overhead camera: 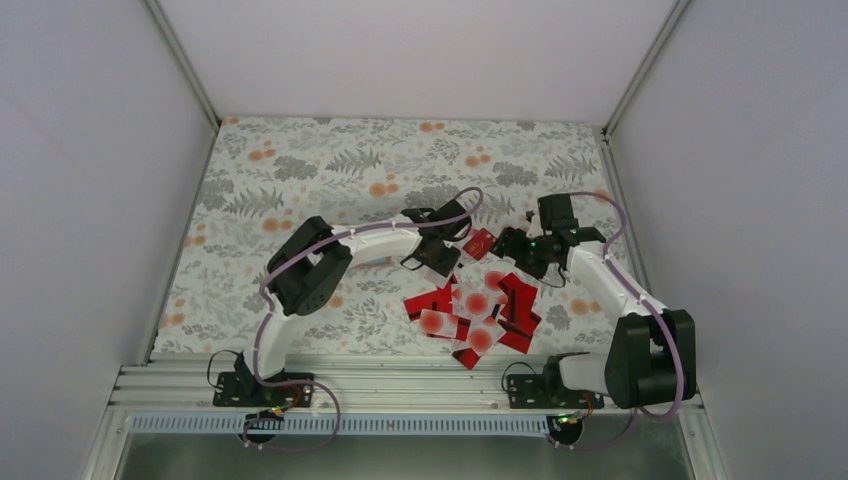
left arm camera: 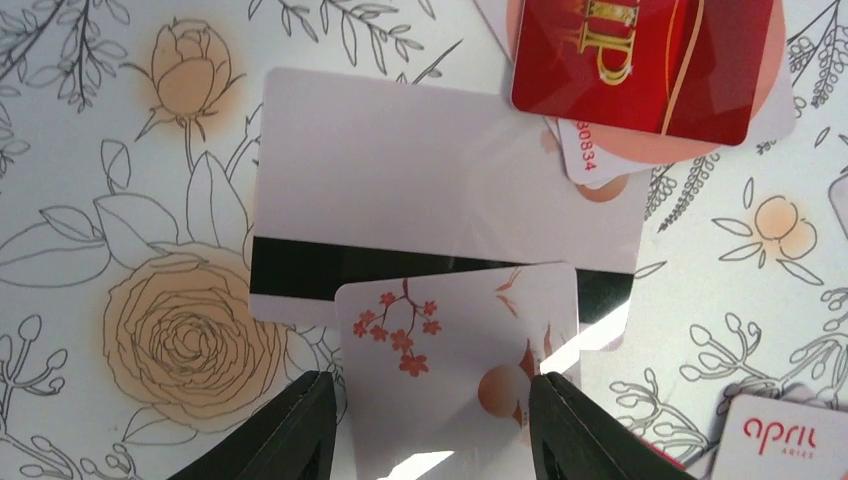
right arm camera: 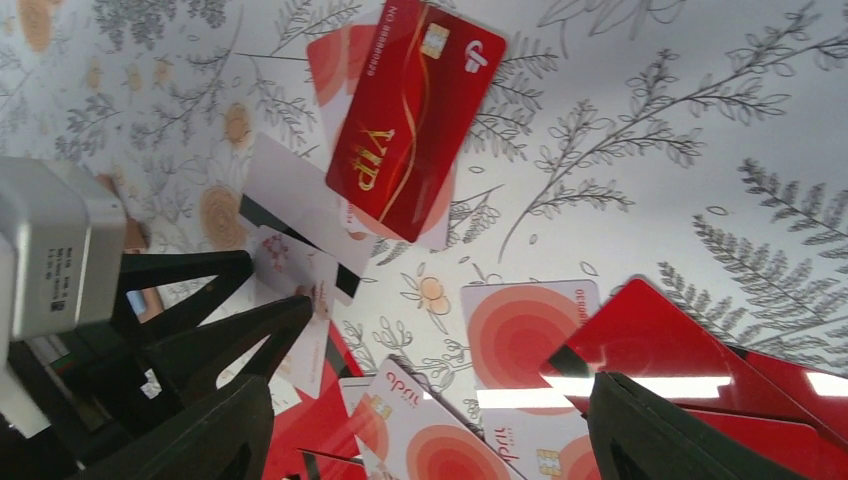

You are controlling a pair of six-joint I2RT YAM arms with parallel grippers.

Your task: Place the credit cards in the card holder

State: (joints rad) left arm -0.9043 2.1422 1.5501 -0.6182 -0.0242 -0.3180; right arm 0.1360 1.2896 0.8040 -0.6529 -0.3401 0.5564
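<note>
Several credit cards (overhead camera: 475, 310), red ones and white ones with a red round blot, lie in a loose pile between the arms. My left gripper (overhead camera: 445, 255) (left arm camera: 435, 385) is part open over a white card with red blossoms (left arm camera: 450, 350), which lies partly on a white card with a black stripe (left arm camera: 440, 190). A red VIP card (left arm camera: 640, 60) (right arm camera: 410, 130) lies just beyond. My right gripper (overhead camera: 507, 248) (right arm camera: 430, 390) is open wide and empty above the pile, with my left gripper (right arm camera: 285, 285) close to its left. The card holder is mostly hidden beneath the left arm.
The table has a floral cloth (overhead camera: 300, 180). White walls enclose it on the left, back and right. The two grippers are close together near the middle right of the table. A metal rail (overhead camera: 400, 385) runs along the near edge.
</note>
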